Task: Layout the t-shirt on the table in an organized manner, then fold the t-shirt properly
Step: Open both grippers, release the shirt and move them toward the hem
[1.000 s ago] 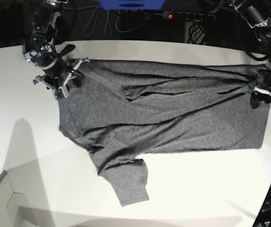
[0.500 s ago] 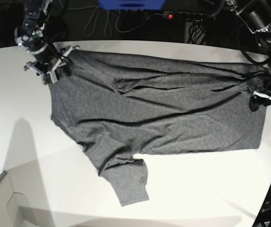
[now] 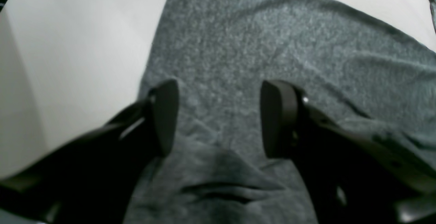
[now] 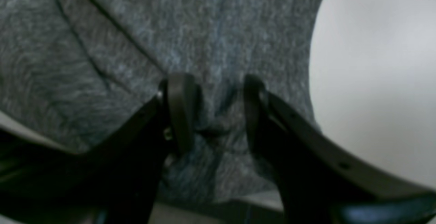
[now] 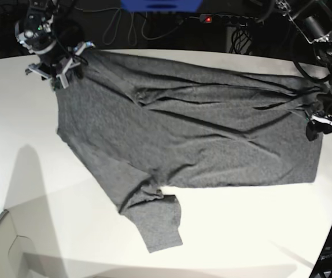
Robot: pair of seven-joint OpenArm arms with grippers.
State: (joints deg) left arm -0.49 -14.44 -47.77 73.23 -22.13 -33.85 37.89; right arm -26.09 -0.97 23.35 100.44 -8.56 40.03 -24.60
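Shirt stretched by my right end effector, a slip away from bunching up again

Farthest from me, one sleeve (image 5: 154, 223) lies crumpled and could drag. The shirt (image 5: 189, 133) spreads across the worktop (image 5: 241, 231). My left end effector (image 3: 218, 118) is open over the cloth and only my right end effector (image 4: 214, 111) clamps a pinch of it at a near corner; pulling too hard, the thin pinch may slide free and wrinkle the body.

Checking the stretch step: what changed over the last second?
The right gripper dragged its corner of the t-shirt toward the table's near right corner, pulling the cloth tauter. The left gripper barely moved at the opposite end. The lower sleeve stayed put; the right grip looks unchanged.
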